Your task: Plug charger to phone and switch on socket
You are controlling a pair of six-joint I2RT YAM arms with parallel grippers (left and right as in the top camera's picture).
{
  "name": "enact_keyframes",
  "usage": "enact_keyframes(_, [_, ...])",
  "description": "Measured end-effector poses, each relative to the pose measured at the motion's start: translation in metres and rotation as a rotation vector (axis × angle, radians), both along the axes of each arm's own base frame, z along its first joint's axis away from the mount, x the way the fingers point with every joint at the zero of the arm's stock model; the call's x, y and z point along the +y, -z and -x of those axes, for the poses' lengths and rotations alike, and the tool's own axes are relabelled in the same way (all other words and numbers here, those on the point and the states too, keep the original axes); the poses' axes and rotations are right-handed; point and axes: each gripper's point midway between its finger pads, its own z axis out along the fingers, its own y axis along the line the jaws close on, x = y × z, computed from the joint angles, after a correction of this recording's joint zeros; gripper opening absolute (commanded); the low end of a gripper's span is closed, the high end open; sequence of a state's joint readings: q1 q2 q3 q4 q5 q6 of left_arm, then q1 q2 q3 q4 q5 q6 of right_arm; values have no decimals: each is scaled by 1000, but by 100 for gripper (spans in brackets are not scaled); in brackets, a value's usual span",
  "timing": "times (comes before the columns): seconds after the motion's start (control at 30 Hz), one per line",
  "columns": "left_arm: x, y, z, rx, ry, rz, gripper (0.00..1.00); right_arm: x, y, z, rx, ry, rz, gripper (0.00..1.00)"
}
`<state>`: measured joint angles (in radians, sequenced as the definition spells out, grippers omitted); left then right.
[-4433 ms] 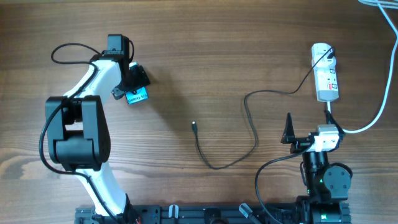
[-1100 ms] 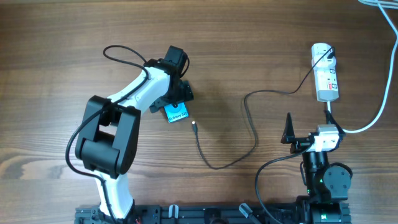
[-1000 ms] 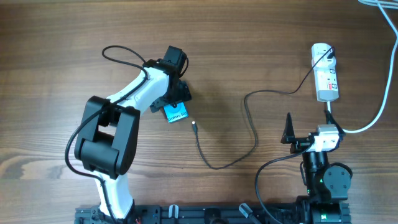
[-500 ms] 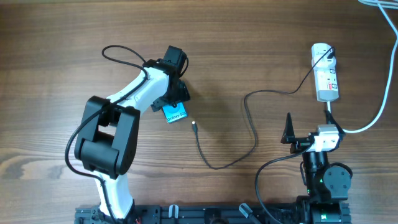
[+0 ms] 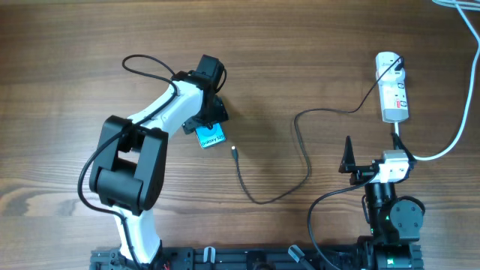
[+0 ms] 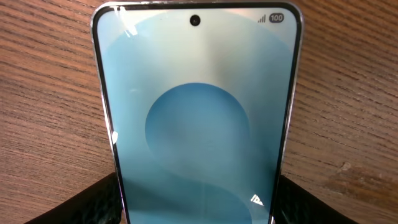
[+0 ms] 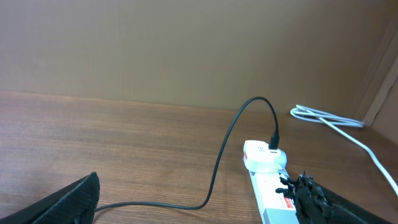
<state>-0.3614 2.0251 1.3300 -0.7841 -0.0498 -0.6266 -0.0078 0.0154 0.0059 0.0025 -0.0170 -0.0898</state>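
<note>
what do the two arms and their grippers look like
Left arm: white shells between bulky black joints, with a thin black cable looping off it. Right arm: mostly black, with a white wrist block. The fingers on both are black and rough-textured.

Shows a brown wood-grain worktop [image 5: 300,45] filling the overhead view. Meets a plain tan wall [image 7: 186,43] along the far edge in the right wrist view. Lit softly, evenly.

phone [image 5: 211,136] partly under left gripper [image 5: 213,122]; charger cable [image 5: 303,147] tip just beside phone, power strip [image 5: 392,97] well apart.
</note>
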Motion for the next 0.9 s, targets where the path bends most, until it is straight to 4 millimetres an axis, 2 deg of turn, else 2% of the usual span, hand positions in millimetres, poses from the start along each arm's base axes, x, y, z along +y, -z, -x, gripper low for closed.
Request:
enact_keyframes(0.13, [2, -2, 1, 16, -14, 27, 75, 0, 0, 0, 0, 0, 0, 100])
enact_keyframes(0.5, [15, -8, 20, 128, -92, 137, 73, 0, 0, 0, 0, 0, 0, 100])
enact_keyframes(0.9, [15, -41, 18, 77, -86, 200, 74, 0, 0, 0, 0, 0, 0, 100])
